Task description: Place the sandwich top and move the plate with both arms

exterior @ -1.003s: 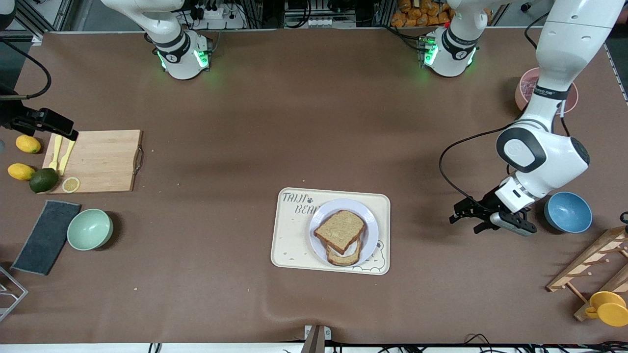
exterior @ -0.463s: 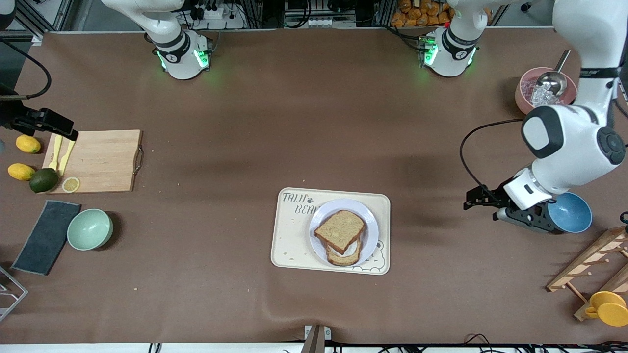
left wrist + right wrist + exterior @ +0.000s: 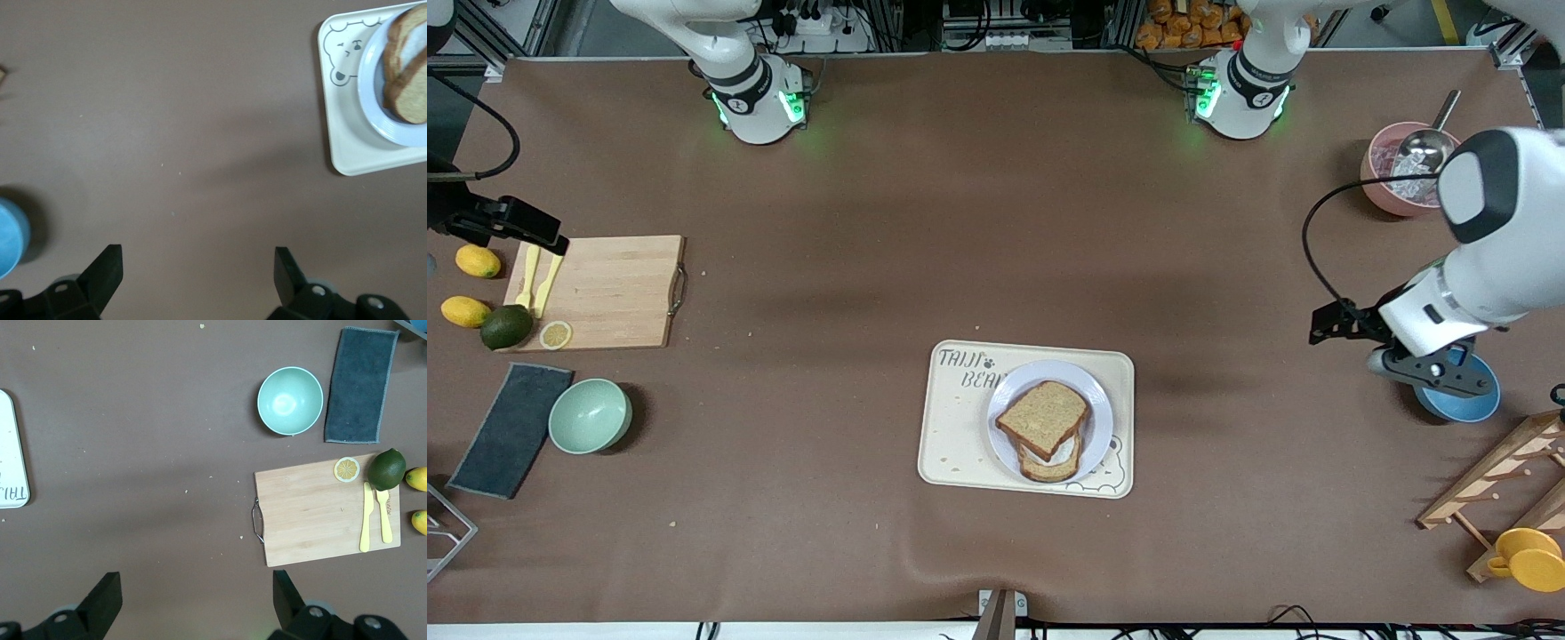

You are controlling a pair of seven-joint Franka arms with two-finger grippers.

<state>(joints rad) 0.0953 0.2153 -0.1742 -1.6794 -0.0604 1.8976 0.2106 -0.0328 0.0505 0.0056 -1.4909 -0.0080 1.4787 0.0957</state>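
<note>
Hidden and cut-off parts

The plain brown top bread slice [image 3: 1042, 416] covers most of the lower slice; the left arm's black gripper hides part of the blue bowl [image 3: 1467, 402]; the right wrist view crops the cream rectangular tray [image 3: 10, 453].

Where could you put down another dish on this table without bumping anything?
The wide bare stretch between the cutting board and the bear-print tray is free. It is crowded around the blue bowl, where the left hand hovers near the wooden rack.
</note>
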